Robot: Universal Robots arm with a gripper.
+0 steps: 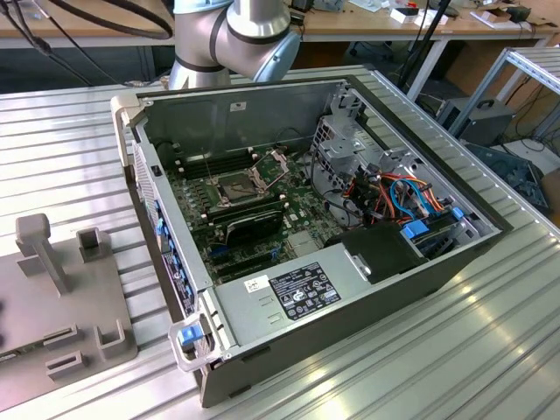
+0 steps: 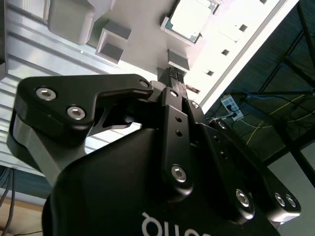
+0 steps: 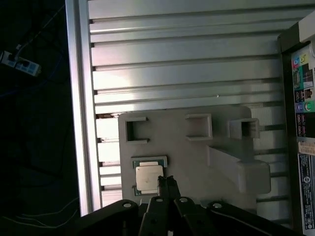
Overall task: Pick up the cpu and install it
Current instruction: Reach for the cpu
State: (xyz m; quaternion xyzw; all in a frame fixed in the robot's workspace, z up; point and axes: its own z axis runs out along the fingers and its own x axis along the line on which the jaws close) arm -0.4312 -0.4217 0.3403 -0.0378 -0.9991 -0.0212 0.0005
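The cpu, a small square chip with a dull silver top, lies in a shallow holder on the grey fixture plate; it also shows as the cpu in the second wrist view. My gripper hangs above the plate close to the chip's edge, its black fingers pressed together with nothing between them. In the exterior view, the open computer case shows the square socket on the motherboard with its bracket tipped up.
The fixture plate has raised grey blocks and a tall post. It sits on a ribbed aluminium table near the table's edge. The arm's elbow stands behind the case. Drive cage and cables crowd the case's right side.
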